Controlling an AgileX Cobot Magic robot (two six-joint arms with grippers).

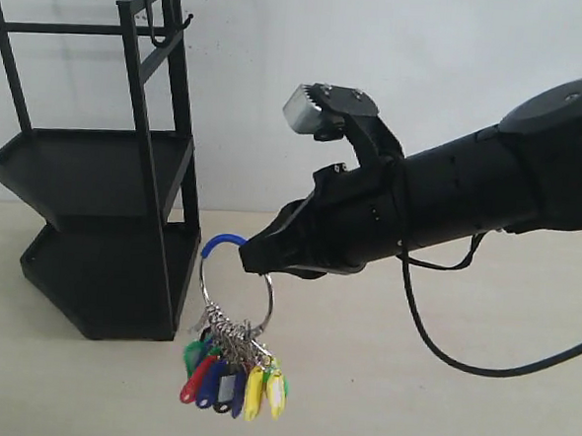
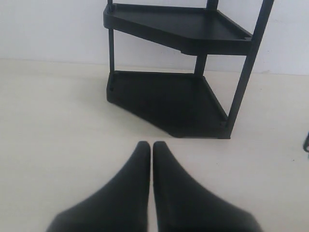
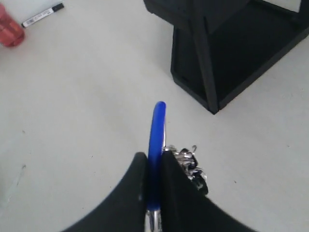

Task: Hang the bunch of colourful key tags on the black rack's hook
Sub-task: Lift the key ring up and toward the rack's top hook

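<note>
My right gripper point(image 1: 259, 258) is shut on the blue-sleeved part of the colourful key tag bunch point(image 1: 231, 358), which hangs below it above the table with its tags dangling. The blue sleeve point(image 3: 156, 145) stands pinched between both fingers. The black rack point(image 1: 95, 186) rises just to the left of the bunch. Its hook point(image 1: 174, 33) sits high on the frame, well above the ring. My left gripper point(image 2: 151, 146) is shut on nothing well above the table, facing the rack point(image 2: 183, 96).
A black marker point(image 3: 42, 15) and a red object point(image 3: 9, 30) lie on the table away from the rack in the right wrist view. A black cable point(image 1: 461, 347) loops under the right arm.
</note>
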